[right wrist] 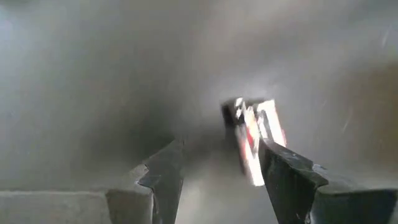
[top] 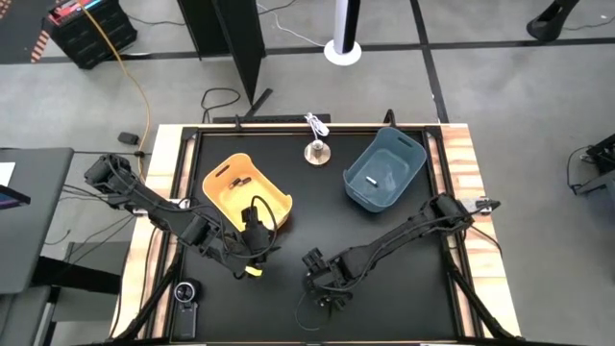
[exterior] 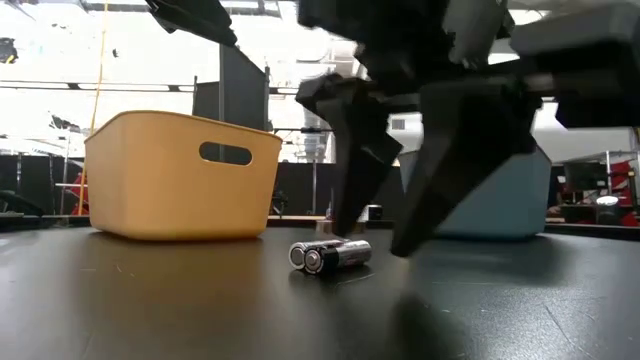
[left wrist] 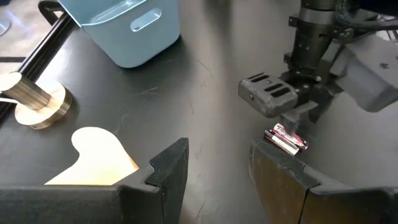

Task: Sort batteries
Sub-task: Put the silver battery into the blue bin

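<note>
Nearest the front edge of the black table (top: 288,308), two batteries (exterior: 330,255) are seen lying side by side, touching, dark-bodied with silvery ends. The right gripper (exterior: 385,215) is lowered over them with its jaws spread wide; one finger (exterior: 352,165) stands just behind the pair and the other just beside it, and neither is seen to grip. In the right wrist view a battery (right wrist: 252,140) with a reddish band is shown between the open fingers.

The left gripper (top: 252,252) is held above the table beside the yellow bin (top: 246,195), its jaws open and holding nothing; a small yellow marking is on it.

Farther back, the yellow bin is seen to contain two small dark batteries (top: 236,180). The blue bin (top: 386,171), well apart to the right, holds one silvery-white battery (top: 372,180). Between the bins, a round metal knob (top: 315,151) with a white cord (top: 315,124) rests near the far edge.

The table is edged in light wood. Beyond it, grey floor, a dark panel (top: 231,38) and a white post (top: 343,38) are visible.
</note>
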### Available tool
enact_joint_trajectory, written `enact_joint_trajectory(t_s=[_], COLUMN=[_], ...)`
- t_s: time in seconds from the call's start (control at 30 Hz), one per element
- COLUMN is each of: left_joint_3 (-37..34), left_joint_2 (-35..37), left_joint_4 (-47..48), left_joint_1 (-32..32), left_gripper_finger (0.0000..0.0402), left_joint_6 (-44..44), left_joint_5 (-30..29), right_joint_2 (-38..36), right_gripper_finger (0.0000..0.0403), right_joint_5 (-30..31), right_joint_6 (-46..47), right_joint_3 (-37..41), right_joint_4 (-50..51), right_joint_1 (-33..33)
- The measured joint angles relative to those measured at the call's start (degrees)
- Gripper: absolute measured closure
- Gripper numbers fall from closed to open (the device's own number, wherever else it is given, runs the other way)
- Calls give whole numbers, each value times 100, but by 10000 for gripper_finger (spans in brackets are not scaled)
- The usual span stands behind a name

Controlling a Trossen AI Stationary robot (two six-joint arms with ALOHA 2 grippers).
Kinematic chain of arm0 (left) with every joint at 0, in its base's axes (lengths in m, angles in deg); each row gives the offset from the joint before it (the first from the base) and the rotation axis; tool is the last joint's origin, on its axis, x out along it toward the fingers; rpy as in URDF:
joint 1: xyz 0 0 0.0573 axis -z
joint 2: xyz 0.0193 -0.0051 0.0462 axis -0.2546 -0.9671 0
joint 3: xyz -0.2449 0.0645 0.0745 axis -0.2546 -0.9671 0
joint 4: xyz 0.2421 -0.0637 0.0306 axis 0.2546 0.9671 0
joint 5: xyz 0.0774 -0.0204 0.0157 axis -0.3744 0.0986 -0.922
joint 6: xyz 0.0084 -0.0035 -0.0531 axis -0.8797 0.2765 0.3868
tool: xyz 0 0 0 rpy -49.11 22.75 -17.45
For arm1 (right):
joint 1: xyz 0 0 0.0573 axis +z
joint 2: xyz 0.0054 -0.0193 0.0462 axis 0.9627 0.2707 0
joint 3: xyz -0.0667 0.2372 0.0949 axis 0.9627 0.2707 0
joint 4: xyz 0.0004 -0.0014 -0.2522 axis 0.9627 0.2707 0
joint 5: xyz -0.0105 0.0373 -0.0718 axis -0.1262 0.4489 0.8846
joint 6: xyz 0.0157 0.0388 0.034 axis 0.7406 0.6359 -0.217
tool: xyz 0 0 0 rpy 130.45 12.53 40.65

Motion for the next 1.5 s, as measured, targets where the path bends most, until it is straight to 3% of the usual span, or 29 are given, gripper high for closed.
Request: enact_joint_trajectory(t_s=[1.5], left_joint_3=[-2], left_joint_2=[0], left_joint_4=[9], left_joint_1=[0], left_gripper_finger=[237], left_joint_6=[-15], left_joint_5=[0], right_joint_2=[-13], right_gripper_finger=[185], right_joint_5=[9], right_joint_6=[-39], right_joint_3=[35], right_joint_4=[-218], right_joint_1=[-11])
